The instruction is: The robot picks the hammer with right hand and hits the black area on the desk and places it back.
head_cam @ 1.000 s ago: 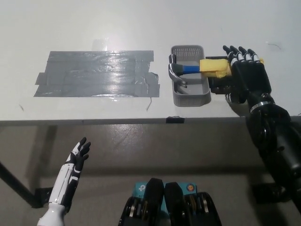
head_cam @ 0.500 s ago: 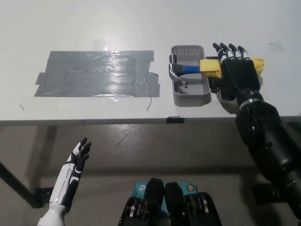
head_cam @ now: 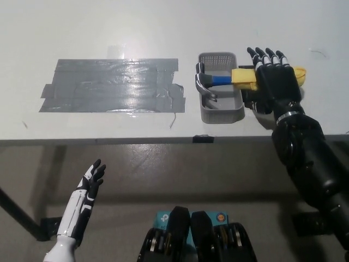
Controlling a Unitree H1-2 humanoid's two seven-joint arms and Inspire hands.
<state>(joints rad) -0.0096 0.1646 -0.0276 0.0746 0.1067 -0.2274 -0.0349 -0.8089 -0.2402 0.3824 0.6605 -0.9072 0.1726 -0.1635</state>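
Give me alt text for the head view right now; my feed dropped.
The black right hand hovers open over the yellow handle of the hammer, which lies across a grey basket on the white desk. A patch of dark tape lies left of the basket; the white left hand rests open below the desk edge.

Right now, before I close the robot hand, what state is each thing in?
Hammer: lying across the grey basket, head on the left rim, yellow handle sticking out to the right, not lifted.
Grey basket: upright on the desk.
Black taped area: flat on the desk, nothing on it.
Right robot hand: open, over the yellow handle.
Left robot hand: open, resting below the desk edge.
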